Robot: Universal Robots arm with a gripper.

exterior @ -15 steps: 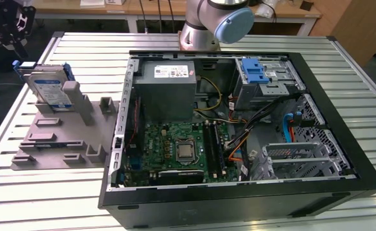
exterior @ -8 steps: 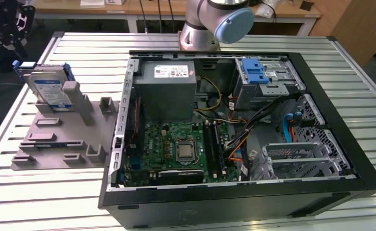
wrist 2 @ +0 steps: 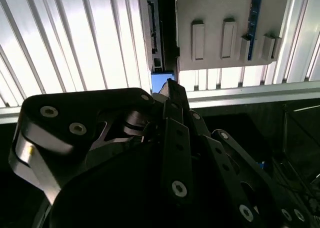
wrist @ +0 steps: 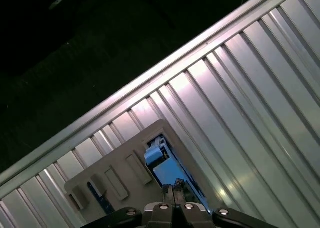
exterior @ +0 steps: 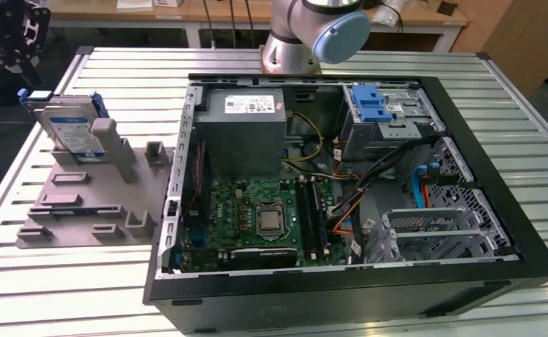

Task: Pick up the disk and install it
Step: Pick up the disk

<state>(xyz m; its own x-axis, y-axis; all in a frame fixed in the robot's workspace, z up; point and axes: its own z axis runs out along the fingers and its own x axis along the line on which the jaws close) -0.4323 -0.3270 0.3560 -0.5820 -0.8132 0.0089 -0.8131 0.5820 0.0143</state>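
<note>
Silver rectangular hard-drive disk [exterior: 72, 130], with a white-and-blue label and a blue plastic carrier bracket round its edges, stands in a grey plastic holder plate [exterior: 86, 203] at the exterior view's left, on the ribbed aluminium desk [exterior: 68, 295]. The black hand [exterior: 16, 56] hangs above it, a little farther back and further to the exterior view's left, clear of the disk and touching nothing. Both wrist views look down past the hand [wrist 2: 171, 90] [wrist: 172, 190] onto the disk's top edge [wrist 2: 154, 28] [wrist: 167, 173], which lies just beyond the fingertips, with the holder plate [wrist 2: 220, 18] [wrist: 112, 163] beside it. In the first wrist view the fingertips sit pressed together with nothing between them.

The disk is flat and thin, and the blue bracket shows at its top corners and down its sides. A grey upright post [exterior: 102, 137] of the holder overlaps its lower part.

It stands on one short end with its long axis running up and down, tilted slightly back. The labelled face is turned toward the near side of the desk. To the exterior view's right of the holder lies the open black computer case [exterior: 349, 295].
</note>
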